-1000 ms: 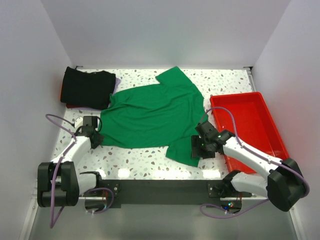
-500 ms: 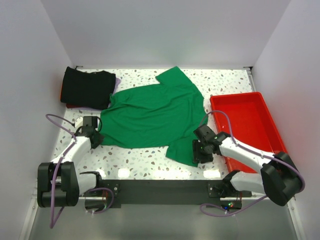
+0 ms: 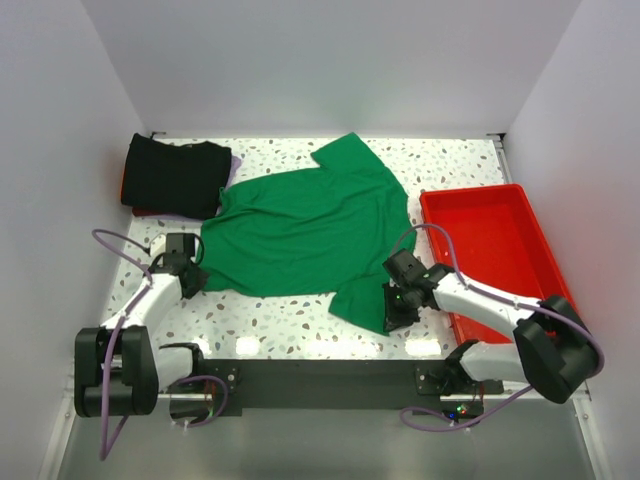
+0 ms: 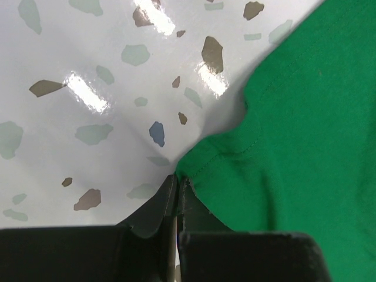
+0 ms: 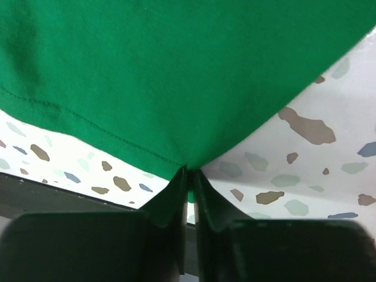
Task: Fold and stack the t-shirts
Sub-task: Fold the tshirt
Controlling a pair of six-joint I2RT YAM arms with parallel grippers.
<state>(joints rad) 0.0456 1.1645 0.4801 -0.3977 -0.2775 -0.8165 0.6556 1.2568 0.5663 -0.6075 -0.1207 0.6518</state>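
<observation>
Over in the back-left corner the black stack (image 3: 175,178) looks done; green t-shirt (image 3: 305,230) lies flat, left gripper (image 4: 176,180) and right gripper (image 5: 189,172) each pinching a corner, fold not started.

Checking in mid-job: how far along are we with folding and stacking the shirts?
Done: a folded black t-shirt sits at the far left corner. In hand: the green t-shirt lies spread out, unfolded, the left gripper pinching its near left corner, the right gripper its near right edge. Left: fold the green one and stack it on the black one.
</observation>
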